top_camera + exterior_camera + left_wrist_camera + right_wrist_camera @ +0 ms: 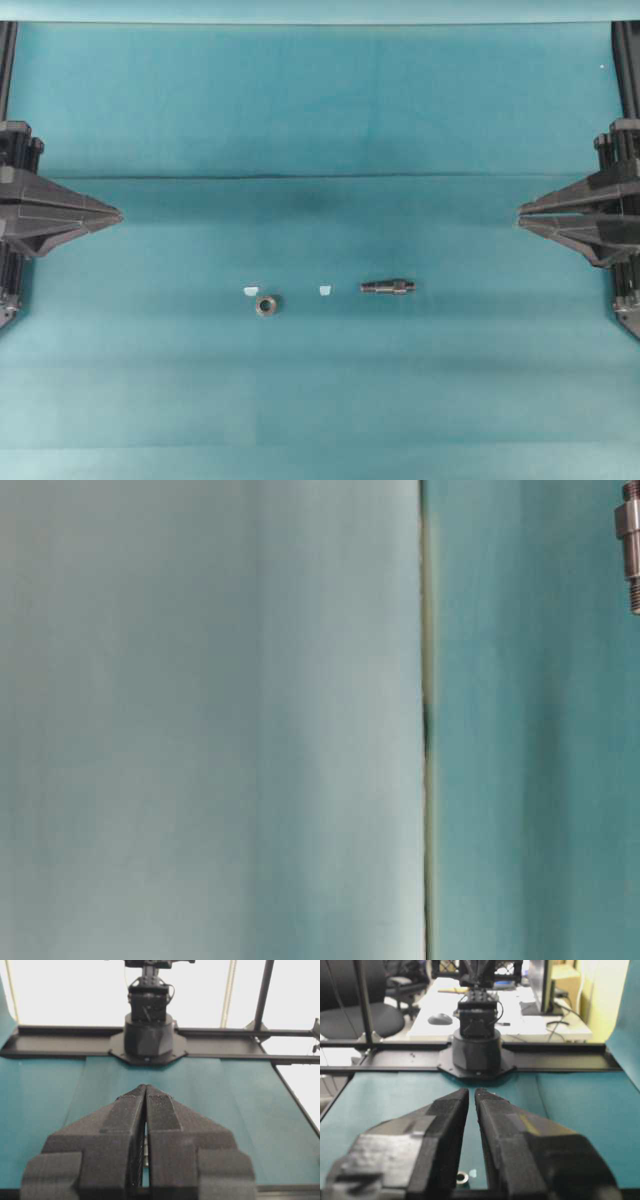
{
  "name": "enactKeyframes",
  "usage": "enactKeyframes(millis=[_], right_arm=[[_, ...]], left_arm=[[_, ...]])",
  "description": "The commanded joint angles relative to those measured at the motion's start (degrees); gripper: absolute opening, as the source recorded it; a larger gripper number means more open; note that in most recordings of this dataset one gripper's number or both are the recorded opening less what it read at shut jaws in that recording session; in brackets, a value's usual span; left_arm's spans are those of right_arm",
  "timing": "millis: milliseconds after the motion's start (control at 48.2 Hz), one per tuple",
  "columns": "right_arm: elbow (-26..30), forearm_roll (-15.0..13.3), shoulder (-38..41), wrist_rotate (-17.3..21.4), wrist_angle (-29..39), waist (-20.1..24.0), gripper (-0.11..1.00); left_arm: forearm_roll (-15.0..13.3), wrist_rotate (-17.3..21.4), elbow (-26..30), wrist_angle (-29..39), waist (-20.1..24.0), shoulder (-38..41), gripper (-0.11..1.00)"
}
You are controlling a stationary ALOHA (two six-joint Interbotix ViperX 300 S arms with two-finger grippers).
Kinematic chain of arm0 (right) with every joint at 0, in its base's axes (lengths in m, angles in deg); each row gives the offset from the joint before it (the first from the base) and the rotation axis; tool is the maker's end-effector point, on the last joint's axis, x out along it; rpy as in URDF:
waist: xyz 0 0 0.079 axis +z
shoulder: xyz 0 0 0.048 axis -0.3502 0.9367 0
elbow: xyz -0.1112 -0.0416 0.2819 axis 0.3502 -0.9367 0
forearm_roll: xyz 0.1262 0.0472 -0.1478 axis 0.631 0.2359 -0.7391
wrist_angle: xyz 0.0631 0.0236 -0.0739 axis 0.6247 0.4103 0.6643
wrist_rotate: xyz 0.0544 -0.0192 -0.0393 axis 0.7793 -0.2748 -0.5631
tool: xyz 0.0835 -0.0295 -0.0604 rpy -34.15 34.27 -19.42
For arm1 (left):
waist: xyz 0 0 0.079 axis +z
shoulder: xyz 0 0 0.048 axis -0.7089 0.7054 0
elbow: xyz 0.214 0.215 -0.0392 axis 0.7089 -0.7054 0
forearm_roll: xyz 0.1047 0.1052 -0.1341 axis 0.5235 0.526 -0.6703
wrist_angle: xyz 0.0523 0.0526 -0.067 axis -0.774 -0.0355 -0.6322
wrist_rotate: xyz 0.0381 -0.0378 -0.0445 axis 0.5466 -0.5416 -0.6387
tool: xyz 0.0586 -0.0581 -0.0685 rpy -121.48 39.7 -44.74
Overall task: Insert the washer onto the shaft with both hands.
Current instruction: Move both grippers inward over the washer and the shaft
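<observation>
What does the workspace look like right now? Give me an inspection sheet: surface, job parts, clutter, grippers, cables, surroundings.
Surface: teal cloth with a crease line across it.
Washer: lies flat, hole up, left of centre, untouched.
Shaft: lies on its side, right of centre, apart from the washer.
Clutter: two white tape bits, one beside the washer, one between washer and shaft.
Left gripper: shut, empty, at the left edge, far from the parts.
Right gripper: nearly shut with a thin gap, empty, at the right edge.
Cables: wires on the opposite arm's base; none on the cloth.
Surroundings: black frame rails, office chair, desk with mouse.
</observation>
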Motion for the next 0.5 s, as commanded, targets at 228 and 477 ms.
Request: enactKeyframes(millis=[228,477], right_arm=[[1.41,2.64,0.44,4.48,9.14,-0.18,-0.09],[4.75,2.72,1.32,7.65,22.15,-0.18,-0.1]], left_arm=[[0.7,-6.06,3.43,3.08,0.53,10.2,0.02],[0.7,-6.06,6.86,11.78,0.53,13.97,0.02]])
